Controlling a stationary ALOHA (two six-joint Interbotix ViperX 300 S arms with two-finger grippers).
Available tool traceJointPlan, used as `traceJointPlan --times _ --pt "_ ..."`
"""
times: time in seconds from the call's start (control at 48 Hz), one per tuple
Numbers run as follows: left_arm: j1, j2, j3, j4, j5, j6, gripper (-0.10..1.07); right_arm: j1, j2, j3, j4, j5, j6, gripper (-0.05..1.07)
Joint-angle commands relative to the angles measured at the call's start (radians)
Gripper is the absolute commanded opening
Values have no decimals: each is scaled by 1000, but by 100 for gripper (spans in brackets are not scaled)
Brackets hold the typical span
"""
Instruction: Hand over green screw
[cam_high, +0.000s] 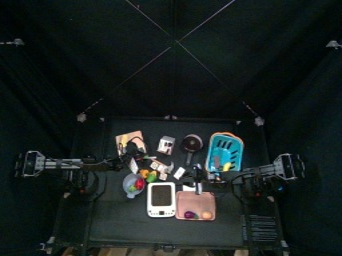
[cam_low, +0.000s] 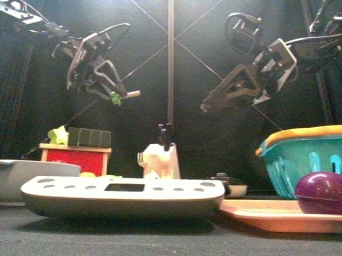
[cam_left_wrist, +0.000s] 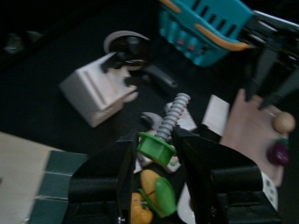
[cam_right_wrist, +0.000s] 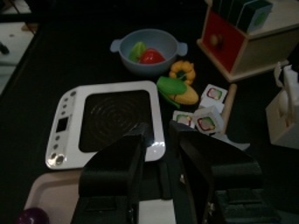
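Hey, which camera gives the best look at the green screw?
The left wrist view: the green screw sits large between the left end effector's jaws. The front view shows it small, held high above the table. In the top view I can't pick it out, and the right wrist view misses it.

Dim light inside the black curtains; the table glows faintly at the top view's centre. The left wrist view is blurred; the front view's foreground is soft.
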Motion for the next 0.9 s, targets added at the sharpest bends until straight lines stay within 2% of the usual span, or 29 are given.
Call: traceJointPlan --times 0.0,0.208,0.417,0.646,0.875 --pt "-38 14 -12 2 -31 -3 64 -2 -32 -23 6 -44 0 69" --pt "-83 94 -32 -14 -55 -5 64 -2 -32 -26 3 -126 -2 70" --pt "-127 199 -101 -18 -69 -5 64 2 -15 -35 0 -141 -8 69" --pt "-140 296 -192 -52 -71 -6 64 2 29 -67 -34 -141 -6 69" --pt "-138 345 -235 -66 -71 -5 64 0 69 -92 -43 -135 -6 69"
